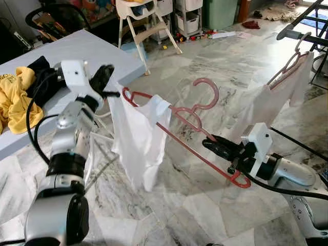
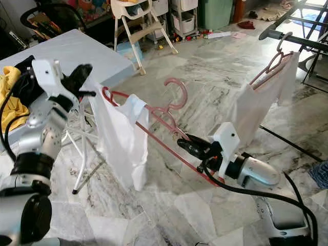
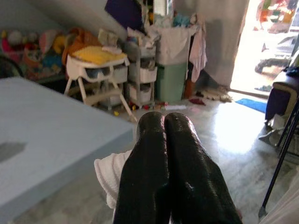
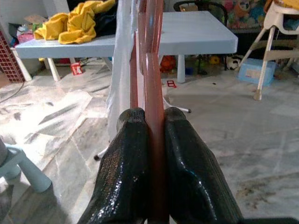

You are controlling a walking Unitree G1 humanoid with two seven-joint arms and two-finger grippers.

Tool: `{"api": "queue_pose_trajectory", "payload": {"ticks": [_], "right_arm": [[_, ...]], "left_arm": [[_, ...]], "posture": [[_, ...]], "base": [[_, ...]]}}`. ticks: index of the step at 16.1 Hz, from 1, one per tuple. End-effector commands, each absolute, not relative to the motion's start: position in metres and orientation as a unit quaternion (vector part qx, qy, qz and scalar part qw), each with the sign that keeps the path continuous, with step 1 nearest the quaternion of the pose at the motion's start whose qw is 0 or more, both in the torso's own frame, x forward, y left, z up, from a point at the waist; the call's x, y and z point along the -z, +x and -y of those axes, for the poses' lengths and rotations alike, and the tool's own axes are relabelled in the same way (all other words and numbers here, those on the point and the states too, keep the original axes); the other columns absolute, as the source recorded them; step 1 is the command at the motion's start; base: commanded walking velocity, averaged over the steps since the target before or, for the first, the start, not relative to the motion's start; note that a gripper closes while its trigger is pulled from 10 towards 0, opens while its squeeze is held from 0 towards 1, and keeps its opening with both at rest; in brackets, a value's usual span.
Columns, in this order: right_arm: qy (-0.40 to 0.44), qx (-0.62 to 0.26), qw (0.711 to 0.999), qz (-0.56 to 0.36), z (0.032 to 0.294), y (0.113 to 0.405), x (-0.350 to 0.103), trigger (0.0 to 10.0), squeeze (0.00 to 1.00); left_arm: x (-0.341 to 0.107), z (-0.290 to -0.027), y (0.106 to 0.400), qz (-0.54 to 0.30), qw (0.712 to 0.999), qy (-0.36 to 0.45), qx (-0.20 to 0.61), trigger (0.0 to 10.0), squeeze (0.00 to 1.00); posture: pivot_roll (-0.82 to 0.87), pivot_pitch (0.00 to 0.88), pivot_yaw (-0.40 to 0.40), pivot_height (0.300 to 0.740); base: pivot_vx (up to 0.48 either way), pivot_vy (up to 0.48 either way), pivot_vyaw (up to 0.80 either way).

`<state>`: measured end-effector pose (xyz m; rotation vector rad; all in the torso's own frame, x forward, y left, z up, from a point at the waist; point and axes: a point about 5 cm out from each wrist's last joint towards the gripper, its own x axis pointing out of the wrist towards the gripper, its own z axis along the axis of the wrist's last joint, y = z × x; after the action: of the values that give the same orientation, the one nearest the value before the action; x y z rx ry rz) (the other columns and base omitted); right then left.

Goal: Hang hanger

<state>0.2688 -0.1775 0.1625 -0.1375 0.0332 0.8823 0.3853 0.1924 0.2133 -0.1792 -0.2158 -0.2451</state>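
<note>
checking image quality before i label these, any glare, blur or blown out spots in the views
Left wrist view: the doorway is blown out, the floor glares, and the fingers look soft. Right wrist view: the pink hanger blurs up close. Eye views: evenly lit and sharp.

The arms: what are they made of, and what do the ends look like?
Both arms are silver metal tubes with black joints and black cables. A white boxy block sits at each wrist. The left gripper and right gripper each have two long, glossy black fingers.
</note>
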Motion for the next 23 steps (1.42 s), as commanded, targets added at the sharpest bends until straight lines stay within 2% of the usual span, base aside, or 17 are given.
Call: {"api": "queue_pose_trajectory", "payload": {"ticks": [1, 2, 7, 12, 19, 23], "right_arm": [[-0.078, -0.417, 0.906, 0.016, 0.174, 0.273, -0.169, 10.0, 0.00], [-0.057, -0.395, 0.916, 0.043, 0.177, 0.279, -0.179, 10.0, 0.00], [-0.034, -0.411, 0.910, 0.038, 0.179, 0.277, -0.179, 10.0, 0.00], [-0.034, -0.455, 0.890, -0.003, 0.174, 0.267, -0.165, 10.0, 0.00], [-0.030, -0.459, 0.888, -0.006, 0.173, 0.267, -0.162, 10.0, 0.00], [-0.038, -0.459, 0.887, -0.018, 0.171, 0.268, -0.155, 10.0, 0.00]], "left_arm": [[-0.219, -0.198, 0.382, 0.115, 0.982, -0.076, 0.127, 0.0, 0.00], [-0.218, -0.199, 0.382, 0.113, 0.983, -0.069, 0.126, 0.0, 0.00], [-0.210, -0.207, 0.383, 0.094, 0.987, -0.070, 0.107, 0.0, 0.00], [-0.223, -0.198, 0.385, 0.112, 0.984, -0.070, 0.123, 0.0, 0.00], [-0.229, -0.193, 0.382, 0.120, 0.980, -0.062, 0.147, 0.0, 0.00], [-0.231, -0.176, 0.377, 0.126, 0.974, -0.053, 0.182, 0.0, 0.00]], "posture": [[-0.16, 0.078, 0.172, 0.740], [-0.16, 0.077, 0.174, 0.740], [-0.16, 0.068, 0.179, 0.740], [-0.16, 0.063, 0.180, 0.740], [-0.16, 0.060, 0.180, 0.740], [-0.16, 0.058, 0.174, 0.740]], "base": [[0.000, 0.000, 0.00], [0.000, 0.000, 0.00], [0.000, 0.000, 0.00], [0.000, 0.000, 0.00], [0.000, 0.000, 0.00], [0.000, 0.000, 0.00]]}}
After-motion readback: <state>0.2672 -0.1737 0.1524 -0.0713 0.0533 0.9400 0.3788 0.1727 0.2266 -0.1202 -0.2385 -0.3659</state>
